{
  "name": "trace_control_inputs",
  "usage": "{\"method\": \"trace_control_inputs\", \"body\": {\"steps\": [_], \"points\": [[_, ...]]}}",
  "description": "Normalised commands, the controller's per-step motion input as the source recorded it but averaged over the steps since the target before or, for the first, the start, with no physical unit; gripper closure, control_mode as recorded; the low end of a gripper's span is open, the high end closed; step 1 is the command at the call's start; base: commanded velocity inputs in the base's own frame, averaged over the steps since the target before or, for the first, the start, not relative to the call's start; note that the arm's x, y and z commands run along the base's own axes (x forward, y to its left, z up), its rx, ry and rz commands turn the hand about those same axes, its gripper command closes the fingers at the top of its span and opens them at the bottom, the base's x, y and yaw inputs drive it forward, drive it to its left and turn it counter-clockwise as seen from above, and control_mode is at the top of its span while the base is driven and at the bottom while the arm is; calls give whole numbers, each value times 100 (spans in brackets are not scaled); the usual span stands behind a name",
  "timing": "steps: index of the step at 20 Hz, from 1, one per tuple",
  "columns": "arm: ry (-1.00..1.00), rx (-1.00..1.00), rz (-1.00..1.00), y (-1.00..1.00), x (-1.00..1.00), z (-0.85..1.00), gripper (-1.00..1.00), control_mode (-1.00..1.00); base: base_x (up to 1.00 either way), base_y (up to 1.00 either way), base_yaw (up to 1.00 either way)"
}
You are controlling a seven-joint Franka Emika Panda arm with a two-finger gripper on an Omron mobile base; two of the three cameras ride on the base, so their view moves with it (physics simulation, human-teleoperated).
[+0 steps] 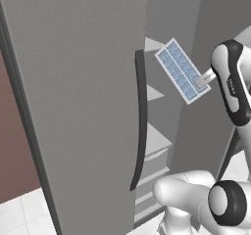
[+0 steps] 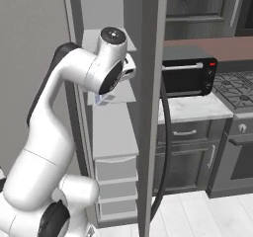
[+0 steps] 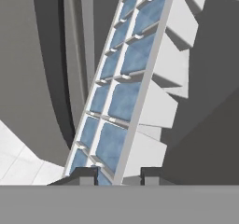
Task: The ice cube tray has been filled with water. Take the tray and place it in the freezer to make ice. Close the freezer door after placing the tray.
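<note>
I see gripper (image 1: 202, 82) narrow, clamped on ice cube tray (image 1: 180, 69) end | tray in front of open freezer (image 1: 162, 146) | no readable writing

You have the tray (image 1: 182, 71) clamped at its near end in the gripper (image 1: 200, 82), reaching ahead of the jaws toward the open freezer (image 1: 162, 106). Shelves (image 1: 156, 141) lie below and beyond it. The door (image 1: 78, 102) stands left of the jaws, its handle (image 1: 141, 121) nearest
</note>
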Motion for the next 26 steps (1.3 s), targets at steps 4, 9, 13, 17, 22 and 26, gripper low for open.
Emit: {"method": "trace_control_inputs", "body": {"steps": [4, 9, 13, 17, 22, 26], "points": [[0, 0, 1, 0, 36, 0, 100, -100, 0, 0, 0], [0, -1, 0, 0, 23, 0, 100, -100, 0, 0, 0], [0, -3, 0, 0, 10, -6, 100, -100, 0, 0, 0], [2, -6, 0, 0, 1, -36, 100, -100, 0, 0, 0], [1, -9, 2, 0, 0, -71, 100, -100, 0, 0, 0], [1, -8, 1, 2, 1, -69, 100, -100, 0, 0, 0]]}}
